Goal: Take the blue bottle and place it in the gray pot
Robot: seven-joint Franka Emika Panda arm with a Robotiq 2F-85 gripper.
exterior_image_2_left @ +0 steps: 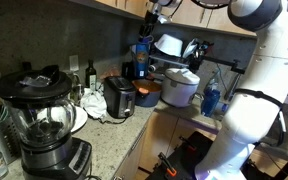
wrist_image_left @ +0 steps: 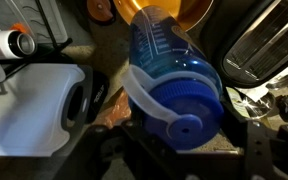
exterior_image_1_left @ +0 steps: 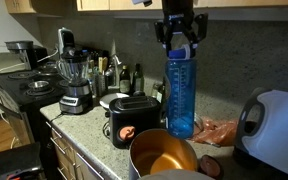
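Counting along the speckled stone counter, you have one tall translucent blue plastic bottle, one large round grey metal pot, one boxy black toaster, one clear-jug blender on a black base, and a cluster of dark glass bottles at the back wall, too crowded to count. Your gripper reaches down from above with its fingers clamped on the bottle's top, holding it upright just behind the pot's far rim. Its base hangs clear of the counter. The pot's shiny copper-orange inside faces up with its mouth uncovered, and in the wrist view that orange shows just past the bottle's base. The pot sits near the counter's front edge, with the toaster just beside it on one side and a white metal-rimmed container lying on its side near it on the other.
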